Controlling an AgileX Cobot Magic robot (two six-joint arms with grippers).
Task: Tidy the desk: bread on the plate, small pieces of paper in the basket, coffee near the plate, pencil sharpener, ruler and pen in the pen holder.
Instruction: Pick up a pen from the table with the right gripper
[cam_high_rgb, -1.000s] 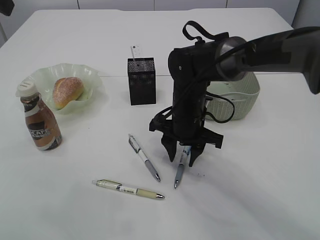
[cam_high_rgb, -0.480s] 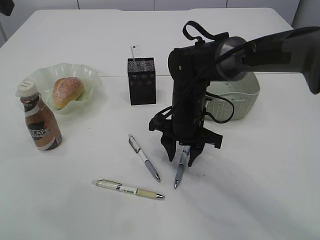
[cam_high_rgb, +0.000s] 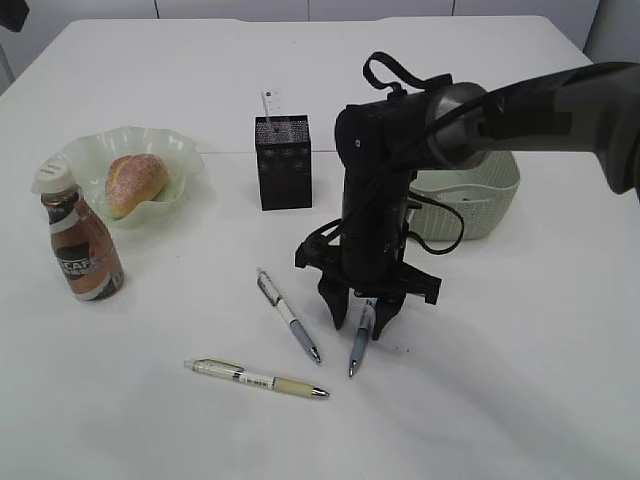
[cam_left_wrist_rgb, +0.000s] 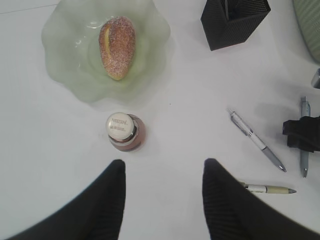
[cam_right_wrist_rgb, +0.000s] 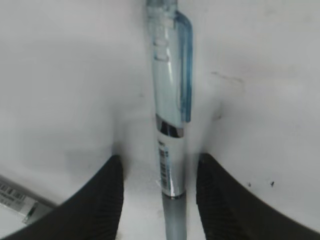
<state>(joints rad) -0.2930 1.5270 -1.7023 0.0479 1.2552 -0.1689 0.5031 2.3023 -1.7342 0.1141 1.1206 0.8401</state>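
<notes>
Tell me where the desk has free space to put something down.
Bare desk lies right of the right end effector and in front of the basket. Also free: behind the plate and pen holder. Crowded: the three pens at centre front.

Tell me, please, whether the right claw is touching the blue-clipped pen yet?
Apart. In the right wrist view the right claw straddles the blue-clipped pen, with white desk showing between each finger and the barrel.

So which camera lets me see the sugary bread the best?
The left wrist view: it looks straight down on the bread, showing the whole roll and its sugar, lying in the green plate. The exterior view shows the bread smaller and from the side. The right wrist view does not show it.
</notes>
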